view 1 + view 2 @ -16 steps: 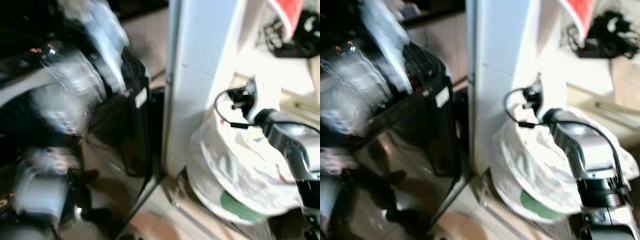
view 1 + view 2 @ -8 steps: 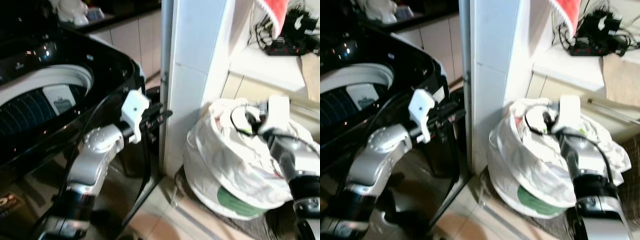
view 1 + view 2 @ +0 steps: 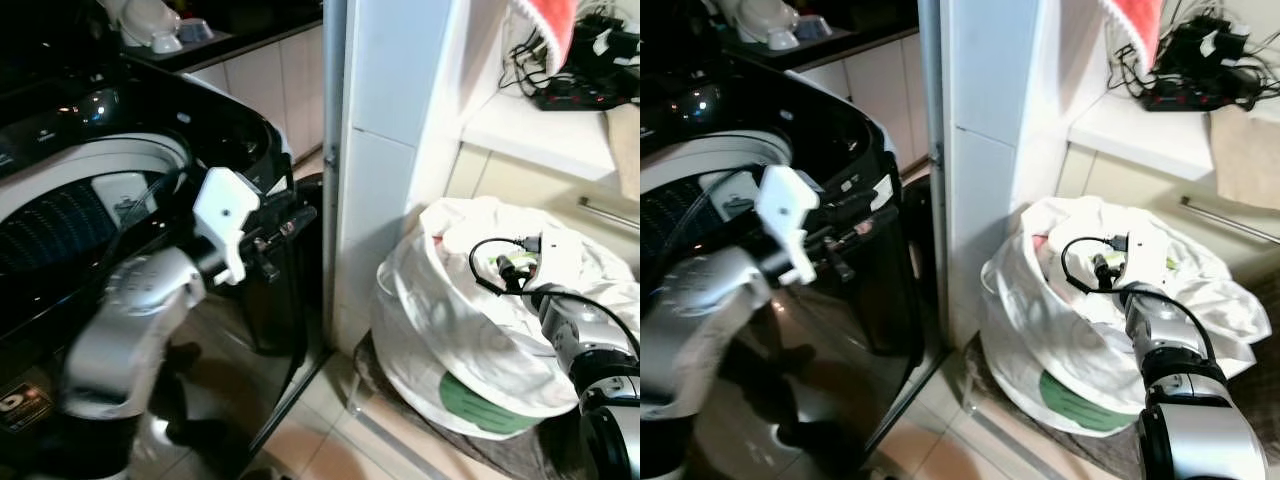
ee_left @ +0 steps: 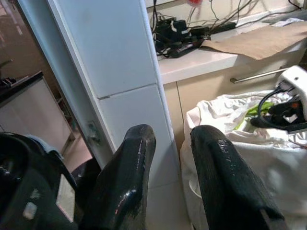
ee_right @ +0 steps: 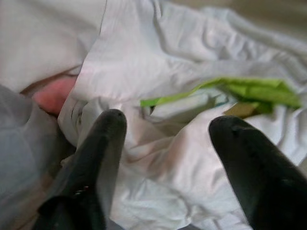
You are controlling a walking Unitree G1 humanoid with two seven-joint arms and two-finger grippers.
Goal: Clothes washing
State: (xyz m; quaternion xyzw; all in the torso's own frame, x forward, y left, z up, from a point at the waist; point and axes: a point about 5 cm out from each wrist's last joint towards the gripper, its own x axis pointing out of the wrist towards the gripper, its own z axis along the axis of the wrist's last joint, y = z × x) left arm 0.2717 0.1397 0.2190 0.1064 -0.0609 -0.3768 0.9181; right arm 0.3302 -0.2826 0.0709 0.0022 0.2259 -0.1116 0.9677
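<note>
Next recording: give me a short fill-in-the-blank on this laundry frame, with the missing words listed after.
1. The right pincer hangs with fingers ____ over white cloth in the laundry bag.
2. A strip of ____ fabric lies among the white clothes.
3. The left pincer is raised in front of the ____ washing machine.
4. The left pincer holds ____.

Missing words: open; green; black; nothing

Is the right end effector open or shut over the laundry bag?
Open. Its two black fingers stand wide apart above the white clothes in the laundry bag, with nothing held between them.

Crumpled white clothes (image 5: 158, 143) heaped in bag (image 3: 450, 330)
</note>
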